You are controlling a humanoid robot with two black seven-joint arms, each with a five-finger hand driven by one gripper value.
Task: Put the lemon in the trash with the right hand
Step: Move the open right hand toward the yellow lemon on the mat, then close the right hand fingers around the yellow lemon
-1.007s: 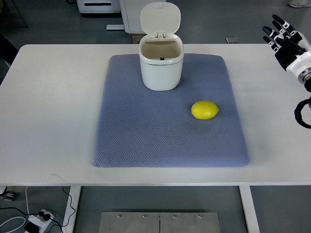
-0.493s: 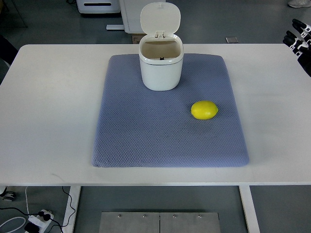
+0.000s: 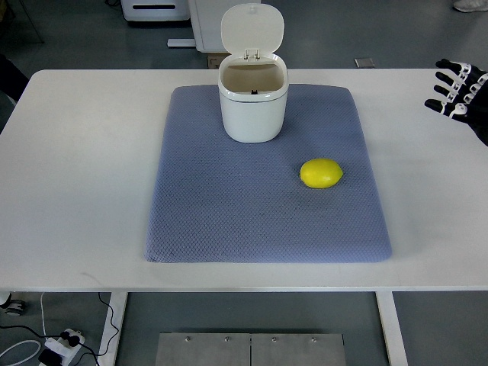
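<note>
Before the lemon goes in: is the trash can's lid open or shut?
Open. The lid stands flipped up behind the trash can, whose inside is showing.

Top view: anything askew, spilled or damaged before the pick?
Nothing stands out. The lemon lies whole on the blue mat, the trash bin stands upright with its lid open, and the right hand hovers at the table's right edge, fingers spread.

A yellow lemon (image 3: 321, 173) lies on the blue-grey mat (image 3: 229, 221), to the right of and nearer than the white trash bin (image 3: 253, 103), whose lid stands open. The right hand (image 3: 460, 97) hovers at the far right edge, fingers spread, well apart from the lemon.
</note>
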